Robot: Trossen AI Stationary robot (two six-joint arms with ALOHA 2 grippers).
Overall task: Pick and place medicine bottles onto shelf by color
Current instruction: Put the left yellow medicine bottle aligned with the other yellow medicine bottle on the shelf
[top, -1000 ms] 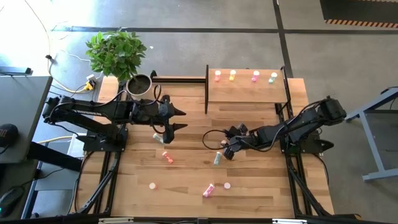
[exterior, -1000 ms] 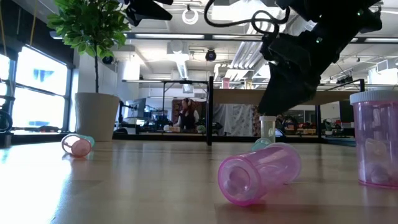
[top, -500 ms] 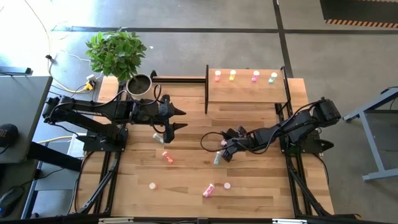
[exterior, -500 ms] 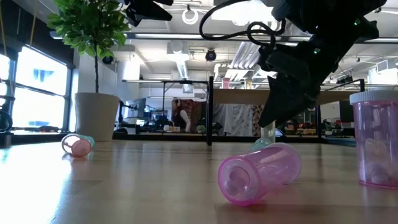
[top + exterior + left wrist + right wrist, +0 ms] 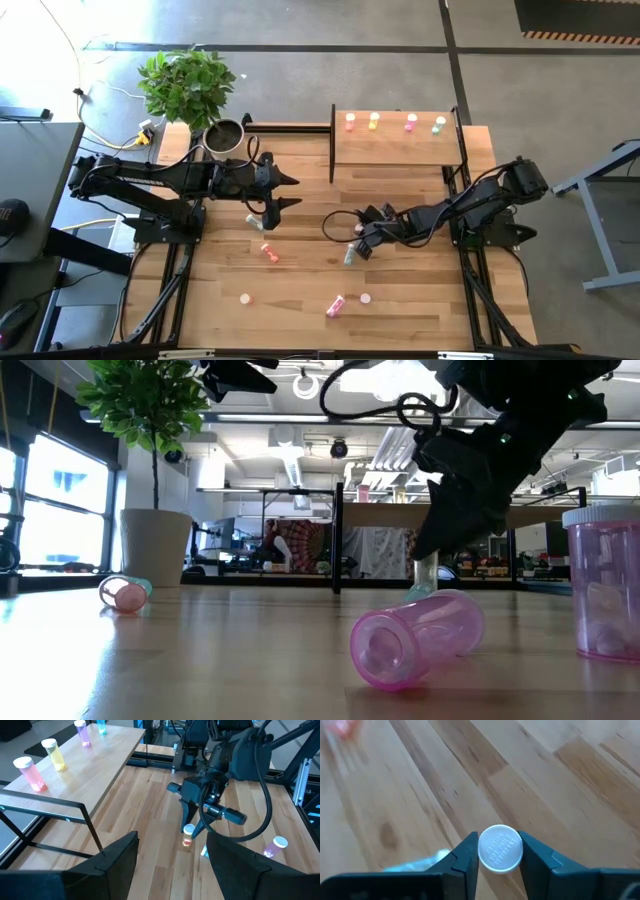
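Observation:
A small white-capped medicine bottle (image 5: 187, 836) with a yellow-orange body stands upright on the table's middle, and my right gripper (image 5: 358, 240) is shut on it. In the right wrist view its cap (image 5: 500, 847) sits between the two fingers. My left gripper (image 5: 285, 192) hangs open above the table left of centre, holding nothing. The shelf (image 5: 395, 152) at the far right carries several bottles upright on their bases along its far edge: pink (image 5: 350, 122), yellow (image 5: 373, 120), pink (image 5: 410, 122) and green (image 5: 438, 124). My right gripper pinches the bottle's white cap (image 5: 500, 831) by its round side between the two fingers (image 5: 466, 854). The fingers slant down from the table's right side. The bottle stays upright below them, its base (image 5: 186, 843) seemingly on the tabletop.
More bottles are loose on the table: a green one (image 5: 349, 256) lying beside my right gripper, a green one (image 5: 255, 222), an orange-red one (image 5: 270, 252), a pink one (image 5: 335, 306) lying near the front, and two standing (image 5: 245, 297), (image 5: 365, 297). A potted plant (image 5: 224, 135) stands at the far left.
My right gripper has shut its fingers on the upright bottle's cap and settled slightly lower over it. The bottle stands where it was.

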